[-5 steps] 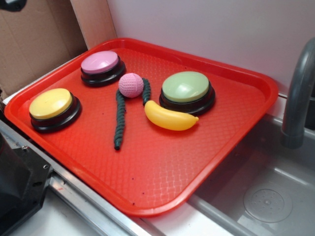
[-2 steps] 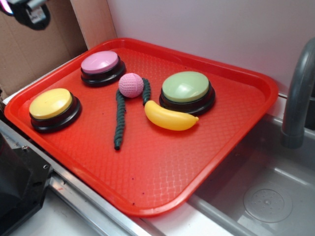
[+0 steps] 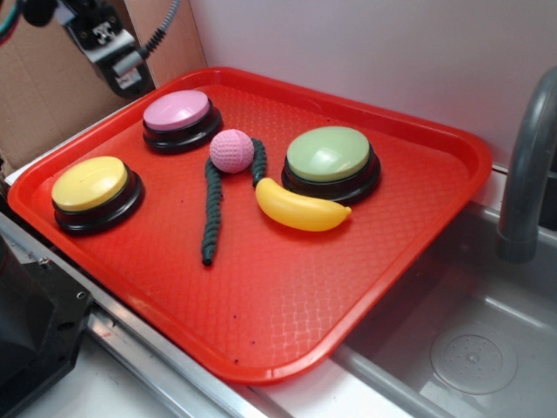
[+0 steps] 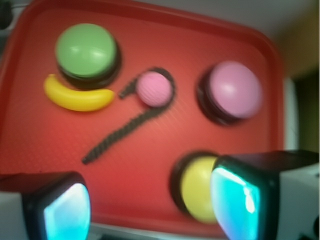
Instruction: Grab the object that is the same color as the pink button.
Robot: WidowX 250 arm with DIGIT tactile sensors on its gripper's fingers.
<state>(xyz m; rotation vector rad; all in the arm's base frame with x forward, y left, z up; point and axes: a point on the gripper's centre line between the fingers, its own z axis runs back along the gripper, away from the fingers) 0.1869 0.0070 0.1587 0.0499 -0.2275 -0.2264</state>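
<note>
The pink ball rests on the red tray, just beside the pink button and inside the curve of a dark green rope. The gripper hovers well apart from the ball; its fingers stand spread, empty, though the wrist view is blurred.

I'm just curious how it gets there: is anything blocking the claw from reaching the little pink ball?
Nothing visibly blocks it from above. The claw hangs open, high over the tray's left side. The pink ball sits uncovered, though a dark rope curls around it and the pink button stands close beside it.
</note>
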